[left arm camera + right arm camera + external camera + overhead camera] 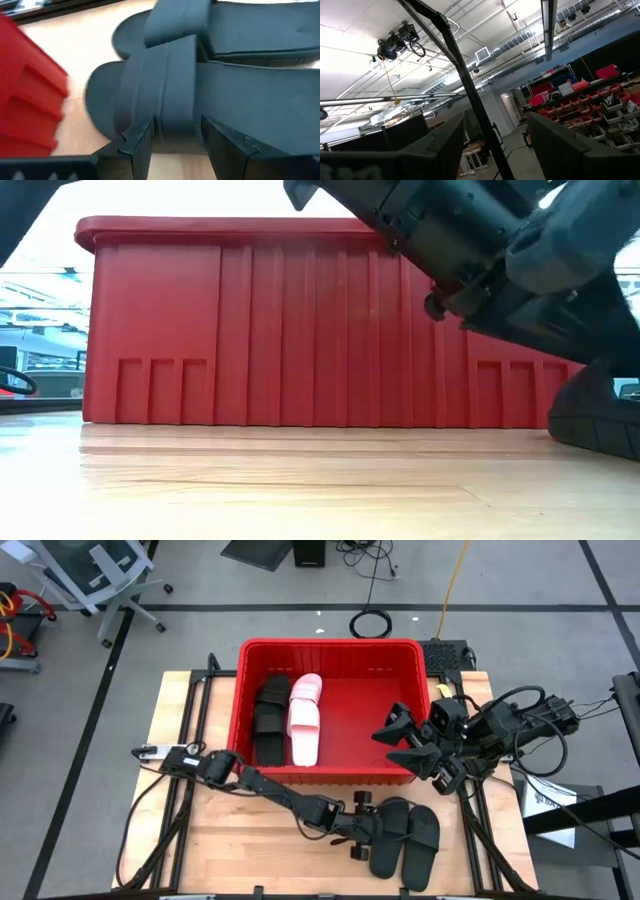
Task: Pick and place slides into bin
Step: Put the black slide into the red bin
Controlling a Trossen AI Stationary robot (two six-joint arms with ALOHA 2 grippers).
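Observation:
Two black slides (405, 840) lie side by side, soles down, on the wooden table near its front edge. The red bin (400, 655) stands at the far middle, with a black slide (270, 720) and a pale pink-white slide (305, 720) lying on its floor. My left gripper (362, 830) is low at the left black slide (240, 100), open, with one finger on either side of that slide's ribbed strap (172, 100). My right gripper (385, 743) is open and empty above the bin's near right corner; its wrist view (495, 145) looks up at the ceiling. My left gripper comes slanting down from the table's left side, its fingers (137, 145) standing on either side of the near end of the left black slide's strap (175, 130). I cannot tell whether they touch it. The slide lies flat on the table.
The bin's near wall (300, 330) stands just behind the slides on the table. Bare wood lies at the table's near left (230, 850). A paper sheet (545, 800) lies at the right edge. Office chairs and cables are on the floor beyond the table.

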